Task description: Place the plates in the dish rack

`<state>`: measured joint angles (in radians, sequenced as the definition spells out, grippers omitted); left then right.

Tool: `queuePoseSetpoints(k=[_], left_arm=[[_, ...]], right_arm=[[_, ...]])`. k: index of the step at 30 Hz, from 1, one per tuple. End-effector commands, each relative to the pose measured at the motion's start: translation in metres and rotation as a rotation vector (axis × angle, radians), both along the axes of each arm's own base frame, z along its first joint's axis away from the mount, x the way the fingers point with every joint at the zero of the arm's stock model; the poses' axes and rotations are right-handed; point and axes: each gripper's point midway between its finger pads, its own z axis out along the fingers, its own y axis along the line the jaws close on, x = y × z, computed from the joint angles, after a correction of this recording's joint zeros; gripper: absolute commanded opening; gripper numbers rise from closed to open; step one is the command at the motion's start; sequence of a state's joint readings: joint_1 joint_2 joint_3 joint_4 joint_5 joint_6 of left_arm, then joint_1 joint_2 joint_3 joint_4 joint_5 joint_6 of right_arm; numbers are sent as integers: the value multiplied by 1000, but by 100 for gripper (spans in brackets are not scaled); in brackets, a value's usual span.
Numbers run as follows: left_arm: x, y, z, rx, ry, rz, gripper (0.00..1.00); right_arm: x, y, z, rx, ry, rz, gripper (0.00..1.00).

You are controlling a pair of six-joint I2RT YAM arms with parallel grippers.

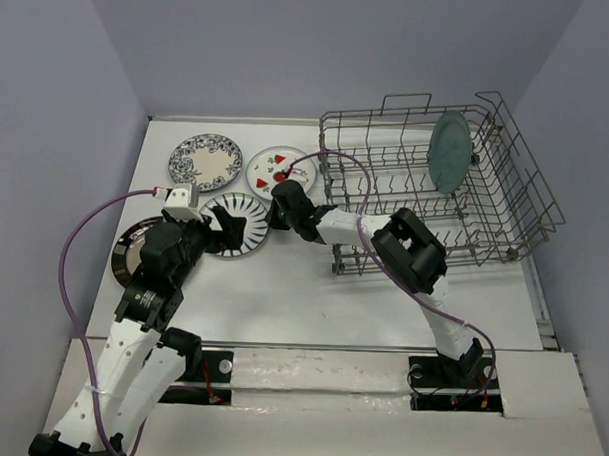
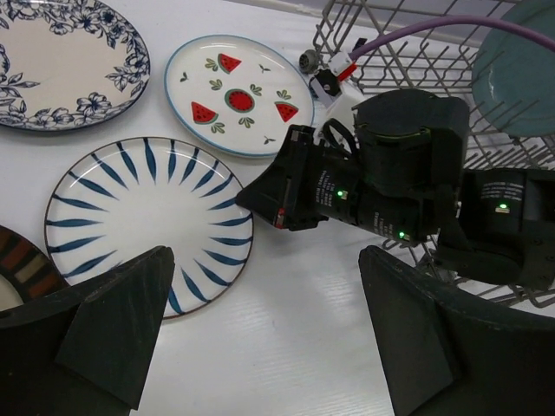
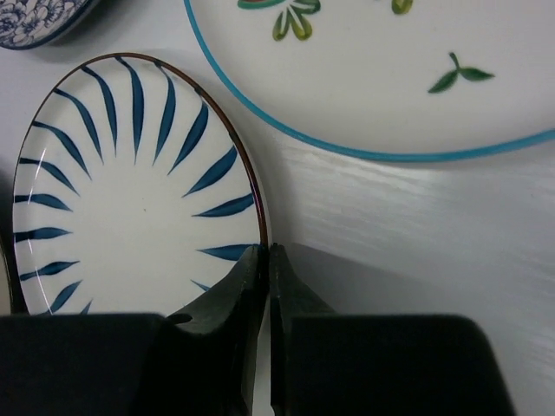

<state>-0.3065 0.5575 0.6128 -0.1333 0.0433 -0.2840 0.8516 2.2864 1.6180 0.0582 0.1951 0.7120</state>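
Left pincer [image 2: 264, 260]: fingers wide apart, nothing held, hovering over the left part of the striped plate [image 2: 147, 217].

Four plates are seen flat on the surface [image 1: 282, 297], outside the rack:
- dark silver-rimmed plate [image 1: 132, 250], far left, partly hidden under the left arm
- blue floral plate [image 1: 205, 161], behind it
- striped plate, between the two pincers
- watermelon plate [image 1: 278, 170], just beside the striped one

Right pincer [image 3: 268, 251]: fingers pressed together, right rim of the striped plate pinched between them, low to the surface.

Wire dish rack [image 1: 505, 210] is at right. One teal plate [image 1: 450, 151] is already stood upright in its far tines.

Step is judged to be a grip of the striped plate by its rim so it can be lifted.

Risks:
- Rim could be overridden by the closed tips, so the plate is skated across, not lifted.
- Plate could be shoved left into the dark plate.
- Pincers are near each other; a clash is likely if both are moved inward.
- Right arm's purple cable [image 1: 358, 180] is draped over the rack corner; a snag is possible when the arm is swung back.
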Motion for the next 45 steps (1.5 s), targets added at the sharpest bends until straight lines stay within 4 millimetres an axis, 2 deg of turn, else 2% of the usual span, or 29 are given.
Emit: queuePoseSetpoints(k=[1,4,5,8,9,11,12,16,18,22,24,28,32,33,37,38,39,40,42,43,45], left_arm=[[5,-3,9,10,-10,-15,99],[9,-1,5,-8,11,7,99],[11,2,2,-9,22,28,99],[16,4,-6,-12,60,52,99],[17,5,-8,-11,70,54,99],[20,7,-16,-7,99,63,99],[20,7,-20,-6,113,64,99],[22,3,-36,-29,174,34,99],[24,2,-45,-30,208,24,99],[27,4,-55,-30,245,35,99],[28,6,-60,-30,263,46,99],[27,5,-71,-65,306,46,99],[24,-2,-84,-189,356,41,99],[20,-1,-95,-215,382,59,99],[22,19,-102,-245,368,197,99],[23,28,-107,-248,365,260,99],[23,30,-104,-260,353,276,99],[22,32,-109,-268,355,291,99],[21,31,-118,-285,371,295,99],[18,30,-132,-294,404,301,99],[22,25,-143,-314,432,282,99]], right_arm=[[-22,-24,13,-66,-14,-4,7],[-25,-34,31,-61,-46,-17,7],[-27,-38,44,-49,-62,-20,7],[-29,-40,67,-31,-99,-7,7],[-29,-41,83,-12,-119,-5,7],[-31,-41,97,5,-140,3,7],[-29,-44,109,28,-147,10,7],[-28,-45,136,188,-117,83,7],[-36,-41,146,240,-109,138,7],[-29,-48,173,320,-127,153,7],[-26,-50,180,357,-130,169,7],[-21,-51,181,384,-116,175,7],[-21,-50,174,381,-108,179,7],[-21,-51,170,376,-106,172,7],[-17,-59,167,395,-95,160,7],[-20,-57,169,410,-91,176,7],[-19,-60,172,423,-93,174,7],[-20,-60,177,437,-100,178,7],[-18,-63,182,448,-107,177,7],[-20,-61,185,460,-107,189,7],[-20,-64,190,471,-112,198,7]])
